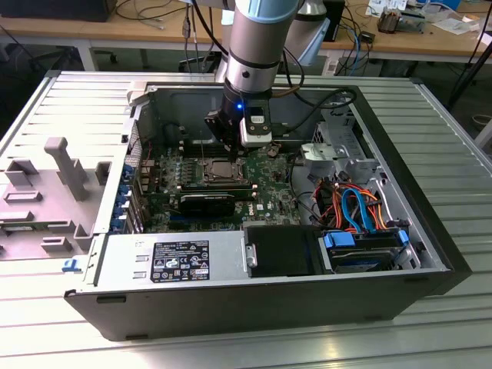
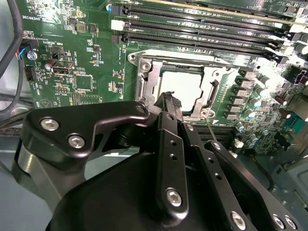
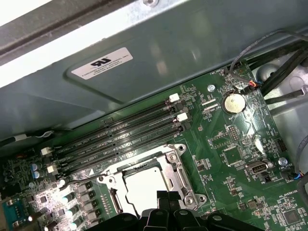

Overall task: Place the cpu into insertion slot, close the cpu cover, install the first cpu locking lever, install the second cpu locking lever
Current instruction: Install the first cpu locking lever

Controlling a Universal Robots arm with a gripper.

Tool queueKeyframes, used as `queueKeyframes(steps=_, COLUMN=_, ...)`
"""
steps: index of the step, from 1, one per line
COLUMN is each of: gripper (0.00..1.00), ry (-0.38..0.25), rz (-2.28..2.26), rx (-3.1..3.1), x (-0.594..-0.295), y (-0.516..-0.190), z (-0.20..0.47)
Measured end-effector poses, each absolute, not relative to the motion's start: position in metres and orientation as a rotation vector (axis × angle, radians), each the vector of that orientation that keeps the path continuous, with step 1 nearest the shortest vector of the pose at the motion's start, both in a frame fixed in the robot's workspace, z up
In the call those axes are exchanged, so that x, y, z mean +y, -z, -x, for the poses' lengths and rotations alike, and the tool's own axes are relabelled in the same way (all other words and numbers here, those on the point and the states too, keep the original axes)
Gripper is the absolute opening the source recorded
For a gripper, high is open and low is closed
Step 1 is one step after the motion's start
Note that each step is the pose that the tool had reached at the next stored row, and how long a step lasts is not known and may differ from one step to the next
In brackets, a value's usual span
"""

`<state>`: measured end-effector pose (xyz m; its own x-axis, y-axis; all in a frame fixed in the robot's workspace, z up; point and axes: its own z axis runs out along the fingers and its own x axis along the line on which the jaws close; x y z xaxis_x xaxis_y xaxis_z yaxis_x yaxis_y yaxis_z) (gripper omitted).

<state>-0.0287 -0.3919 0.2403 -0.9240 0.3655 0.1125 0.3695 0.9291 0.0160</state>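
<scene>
1. Silver-and-black robot arm (image 1: 250,46) standing nearly vertical in the exterior view, reaching down into the open dark-grey computer case (image 1: 231,300) lying on its side on the ribbed metal table (image 1: 430,330).
2. Black two-fingered gripper (image 2: 168,98) hanging just above the green motherboard (image 2: 77,72), tips at the edge of the socket in both wrist views.
3. Fingers (image 2: 166,103) pressed close together at the tips, pinching nothing that can be made out.
4. Small flat square cpu with a bright silvery top (image 2: 183,86) already lying inside the square insertion slot with its dark metal rim (image 2: 147,79).
5. Thin grey metal cpu cover frame (image 3: 178,166) lying down flat around the chip, window showing the pale top.
6. Long black memory slots (image 3: 120,132) running beside the socket, between it and the grey case wall.
</scene>
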Motion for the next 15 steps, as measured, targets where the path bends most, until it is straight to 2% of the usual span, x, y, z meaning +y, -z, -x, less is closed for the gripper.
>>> queueKeyframes(steps=15, gripper=0.11, ry=0.056, rz=0.553, rx=-2.982, x=-0.392, y=-0.2402, z=0.0287)
